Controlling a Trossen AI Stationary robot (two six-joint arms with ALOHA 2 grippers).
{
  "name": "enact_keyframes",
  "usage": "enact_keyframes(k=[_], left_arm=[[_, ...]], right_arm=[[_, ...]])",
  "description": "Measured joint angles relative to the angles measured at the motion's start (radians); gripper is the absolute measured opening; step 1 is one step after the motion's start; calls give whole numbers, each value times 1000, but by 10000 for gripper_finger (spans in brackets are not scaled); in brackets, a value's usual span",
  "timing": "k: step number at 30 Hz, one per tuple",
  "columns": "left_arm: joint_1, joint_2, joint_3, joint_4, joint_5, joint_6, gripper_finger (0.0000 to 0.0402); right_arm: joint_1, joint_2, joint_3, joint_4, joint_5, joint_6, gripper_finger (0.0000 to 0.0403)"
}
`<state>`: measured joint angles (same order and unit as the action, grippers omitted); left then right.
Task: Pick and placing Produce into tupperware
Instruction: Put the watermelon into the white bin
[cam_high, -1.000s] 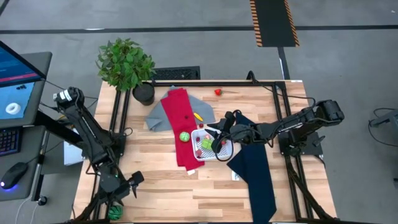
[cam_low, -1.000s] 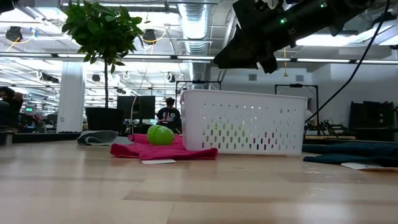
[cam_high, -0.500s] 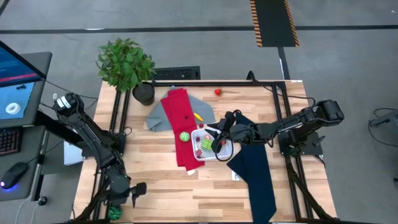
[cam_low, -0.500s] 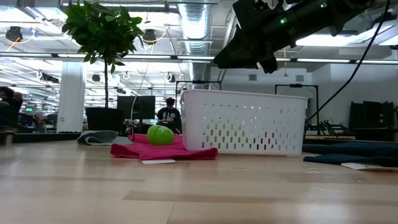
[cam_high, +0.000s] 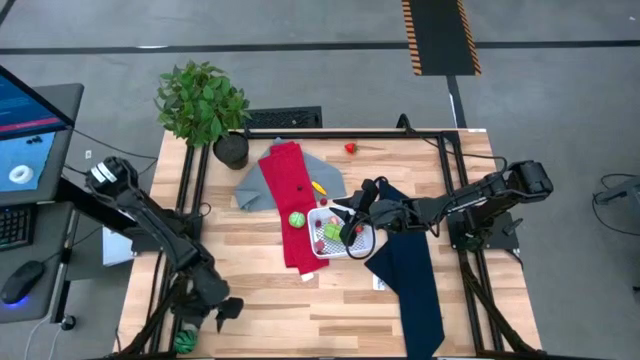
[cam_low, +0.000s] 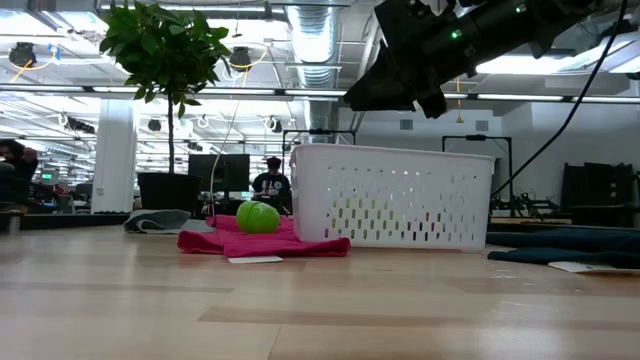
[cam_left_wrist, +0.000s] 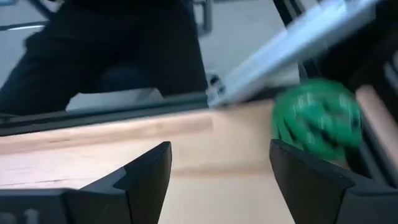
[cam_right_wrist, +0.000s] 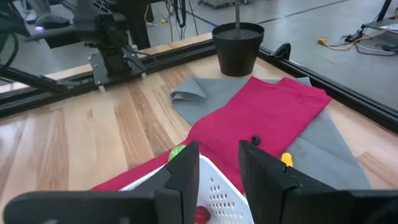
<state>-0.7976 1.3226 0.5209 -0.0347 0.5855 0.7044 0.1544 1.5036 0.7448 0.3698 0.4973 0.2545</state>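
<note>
Tupperware (cam_high: 340, 236) under right hand (cam_high: 352, 226), left hand (cam_high: 225, 310) open at table corner

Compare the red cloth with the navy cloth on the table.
The red cloth lies left of the white tub, the navy cloth right of it. The red cloth carries a green ball; nothing shows on the navy cloth. The red cloth's far end overlaps a grey cloth, while the navy cloth runs to the table's near edge. Both are long and narrow.
</note>
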Motion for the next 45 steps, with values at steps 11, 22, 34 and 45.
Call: enact_keyframes(k=[11,22,34,45], left_arm=[[46,60,1,-38,45,461,263],[55,139,6,11,93,649,263],[43,143,8,112,112,469,263],[-3,236,7,-9,117,644,278]], right_arm=[[0,0,0,3,0,0,134],[0,0,0,4,0,0,134],[0,0,0,4,0,0,134],[0,0,0,3,0,0,134]])
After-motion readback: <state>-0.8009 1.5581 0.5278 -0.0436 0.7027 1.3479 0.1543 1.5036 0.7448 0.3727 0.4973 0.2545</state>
